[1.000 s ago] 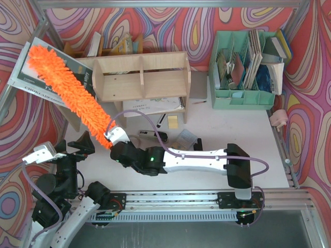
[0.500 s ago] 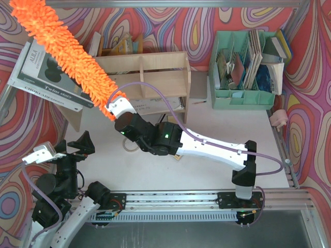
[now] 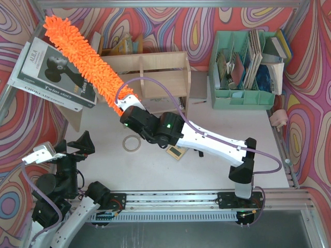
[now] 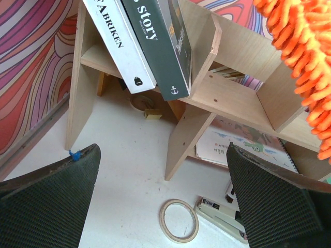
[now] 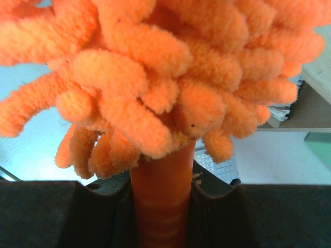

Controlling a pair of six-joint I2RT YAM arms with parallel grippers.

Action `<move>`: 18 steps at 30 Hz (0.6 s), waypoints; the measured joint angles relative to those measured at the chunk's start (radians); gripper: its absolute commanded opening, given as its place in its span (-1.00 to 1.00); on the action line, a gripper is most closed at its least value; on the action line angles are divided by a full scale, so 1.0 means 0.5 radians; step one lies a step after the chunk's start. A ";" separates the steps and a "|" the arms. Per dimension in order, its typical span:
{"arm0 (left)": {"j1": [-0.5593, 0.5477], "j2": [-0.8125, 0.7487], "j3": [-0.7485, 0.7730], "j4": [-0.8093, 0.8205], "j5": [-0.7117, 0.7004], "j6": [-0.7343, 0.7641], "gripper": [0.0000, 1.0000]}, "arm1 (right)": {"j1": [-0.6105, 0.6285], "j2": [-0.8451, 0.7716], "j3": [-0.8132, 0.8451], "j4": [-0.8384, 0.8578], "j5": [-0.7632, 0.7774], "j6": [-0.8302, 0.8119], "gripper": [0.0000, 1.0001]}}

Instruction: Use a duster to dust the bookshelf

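Bookshelf [image 3: 155, 77] at the back middle of the table [image 3: 222, 124]. Books [image 3: 51, 75] tilted in its left bay. Duster [image 3: 83, 58] slanting over books and that end, handle between the right fingers [image 5: 62, 217]. Smaller rack [image 3: 121, 45] behind the bookshelf. Organiser [image 3: 240, 70] to the right, apart. Notebook [image 4: 243, 150] under the lower tier. Tape ring [image 3: 131, 143] in front, stapler [image 4: 217, 219] just right of it.

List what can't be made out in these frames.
- Top view: whether the duster touches the bookshelf; looking straight down gives no height cue.
- Top view: the right gripper fingertips, buried under the fluff.
- Right wrist: nearly everything beyond the duster head; fluff fills the frame.
- Left wrist: duster cut off by the right edge; books cut off by the top edge, titles incomplete.
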 measured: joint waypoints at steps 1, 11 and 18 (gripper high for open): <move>0.000 0.000 0.000 0.000 0.000 0.000 0.97 | -0.004 0.011 0.000 -0.007 -0.014 0.014 -1.00; 0.000 0.000 0.000 0.000 -0.001 -0.005 0.97 | -0.041 0.153 0.000 -0.135 -0.091 0.093 -1.00; 0.000 0.000 0.000 0.000 -0.001 -0.007 0.97 | -0.163 0.149 -0.030 -0.217 -0.096 0.193 -1.00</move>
